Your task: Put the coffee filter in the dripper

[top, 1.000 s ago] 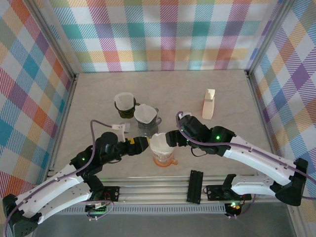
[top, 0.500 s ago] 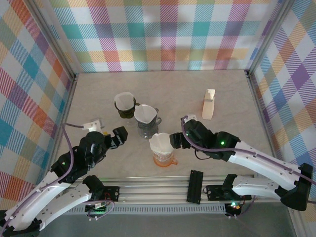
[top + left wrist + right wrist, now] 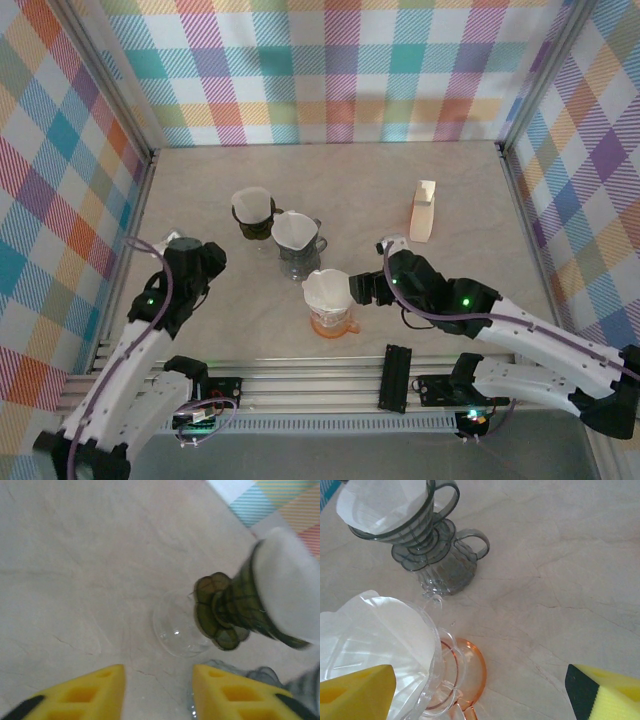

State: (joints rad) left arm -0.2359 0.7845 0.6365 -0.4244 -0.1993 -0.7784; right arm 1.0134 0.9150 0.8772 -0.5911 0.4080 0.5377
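A white coffee filter (image 3: 326,288) (image 3: 375,630) sits inside the clear dripper (image 3: 331,305) (image 3: 432,680), which stands on an orange glass jug at the table's near middle. My right gripper (image 3: 362,288) (image 3: 480,680) is open right beside it; one yellow fingertip (image 3: 355,687) overlaps the filter's rim and nothing is held. My left gripper (image 3: 205,262) (image 3: 159,680) is off to the left, jaws apart and holding nothing, pointing at the green dripper (image 3: 252,212) (image 3: 235,612).
The green dripper and a grey dripper (image 3: 296,240) (image 3: 432,555) each hold a white filter. A white filter holder (image 3: 424,212) stands at the back right. Plaid walls close in the table (image 3: 200,190) on three sides.
My left arm has pulled back from the clear dripper to the left side and its jaws have narrowed. My right gripper has drawn slightly away to the right, still open.
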